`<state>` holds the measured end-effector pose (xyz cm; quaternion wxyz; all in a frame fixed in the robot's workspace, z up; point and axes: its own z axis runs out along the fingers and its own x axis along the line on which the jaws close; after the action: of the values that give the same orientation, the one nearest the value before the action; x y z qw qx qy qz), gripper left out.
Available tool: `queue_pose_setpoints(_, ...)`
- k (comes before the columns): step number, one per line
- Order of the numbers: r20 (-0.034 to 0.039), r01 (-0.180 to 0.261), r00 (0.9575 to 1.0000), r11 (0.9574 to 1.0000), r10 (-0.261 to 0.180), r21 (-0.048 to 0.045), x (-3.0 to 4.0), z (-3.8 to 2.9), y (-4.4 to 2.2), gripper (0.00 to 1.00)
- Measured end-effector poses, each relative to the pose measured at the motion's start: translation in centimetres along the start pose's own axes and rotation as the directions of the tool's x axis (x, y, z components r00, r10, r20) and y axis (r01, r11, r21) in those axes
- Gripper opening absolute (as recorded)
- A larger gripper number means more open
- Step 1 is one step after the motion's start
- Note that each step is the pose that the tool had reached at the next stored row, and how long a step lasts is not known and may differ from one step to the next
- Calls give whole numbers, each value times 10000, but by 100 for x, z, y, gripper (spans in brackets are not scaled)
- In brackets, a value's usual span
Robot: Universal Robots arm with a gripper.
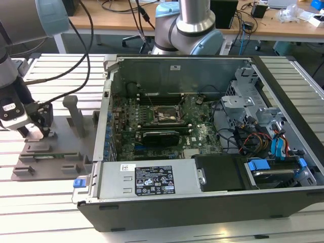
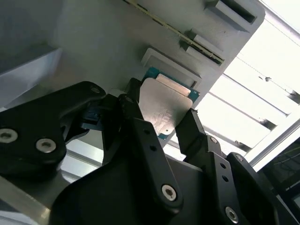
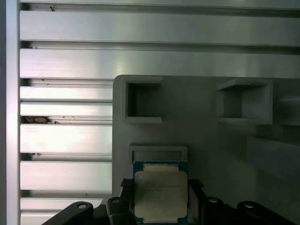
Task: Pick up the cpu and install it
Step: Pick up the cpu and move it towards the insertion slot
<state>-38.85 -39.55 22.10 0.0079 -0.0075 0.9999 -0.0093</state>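
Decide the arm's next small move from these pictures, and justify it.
Probably a short straight lift. The pincer appears shut on the cpu, gripping two opposite edges, at the grey tray. The open computer case lies to the exterior view's right, so clearing the tray's raised blocks first seems wise.

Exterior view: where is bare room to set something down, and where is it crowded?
Bare table slats lie in front of the grey tray, and more behind it toward the arm's base. Crowded: inside the computer case, and on the tray where the claw grips the chip.
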Motion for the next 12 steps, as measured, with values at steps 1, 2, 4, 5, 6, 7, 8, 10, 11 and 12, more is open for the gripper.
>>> queue_pose_setpoints(1, 0, 1, 10000, 10000, -1, 0, -1, -34, -1, 55)
queue_pose_setpoints(2, 1, 0, 10000, 10000, 0, -1, -1, -69, -2, 55)
queue_pose_setpoints(4, 0, 0, 10000, 10000, 0, 0, -2, -131, -3, 55)
queue_pose_setpoints(5, 0, 0, 10000, 10000, 0, 0, -2, -153, -3, 55)
queue_pose_setpoints(6, 0, 1, 10000, 10000, -1, 0, -3, -194, -4, 55)
queue_pose_setpoints(7, 0, 1, 10000, 10000, -1, 0, -4, -231, -5, 55)
queue_pose_setpoints(8, 0, 0, 10000, 10000, 0, 0, -4, -260, -5, 55)
queue_pose_setpoints(10, 0, 1, 10000, 10000, -1, 0, -5, -300, -6, 55)
queue_pose_setpoints(11, 0, 1, 10000, 10000, -1, 0, -5, -343, -6, 55)
queue_pose_setpoints(12, -1, 1, 10000, 10000, -1, 1, -6, -386, -7, 55)
